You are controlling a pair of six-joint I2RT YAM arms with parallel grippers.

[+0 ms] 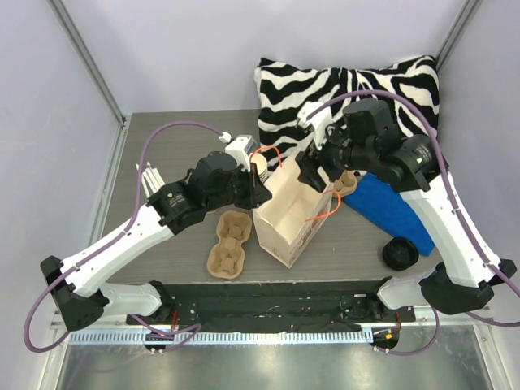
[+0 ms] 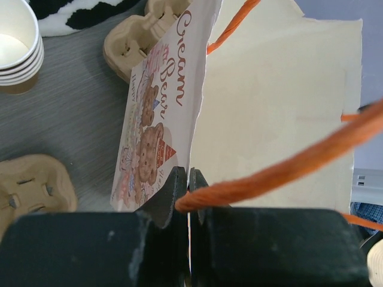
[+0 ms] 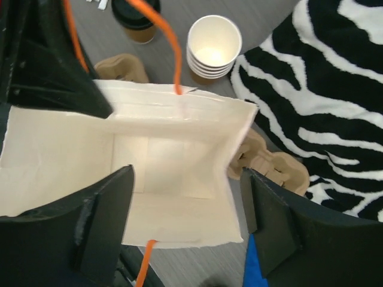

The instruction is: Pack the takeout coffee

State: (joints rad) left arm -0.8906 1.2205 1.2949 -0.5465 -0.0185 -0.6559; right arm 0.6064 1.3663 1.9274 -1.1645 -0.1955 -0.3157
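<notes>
1. Centrally on the table (image 1: 179, 150) a paper bag (image 1: 286, 221) stands upright with its mouth open.
2. The left gripper (image 2: 188, 179) is clenched on the bag's rim, at about 10 o'clock of the bag in the top view. One orange handle (image 2: 287, 162) is pinched between its fingers together with the paper.
3. The right gripper (image 3: 187, 176) hangs over the bag's mouth. Its jaws are spread wide with nothing between them, and it grasps nothing.
4. The coffee (image 3: 136, 15), a brown cup with its black lid on, stands on the table outside the bag. In the right wrist view it sits at 11 o'clock of the bag's mouth and is cut by the frame's top edge. In the top view it is probably hidden under the left arm.
5. A stack of cream cups (image 3: 213, 45) stands near the coffee, at 3 o'clock of it, close to the zebra pillow (image 3: 323, 89).
6. The near carrier (image 1: 227, 244) lies at 8 o'clock of the bag, just beside it.
7. The far carrier (image 1: 347, 184) lies at 2 o'clock of the bag, against the pillow's edge.
8. In the right wrist view the near carrier (image 3: 122, 67) lies between the coffee and the bag's rim.
9. Black lids (image 1: 400, 253) sit at 4 o'clock of the bag, well apart from it.
</notes>
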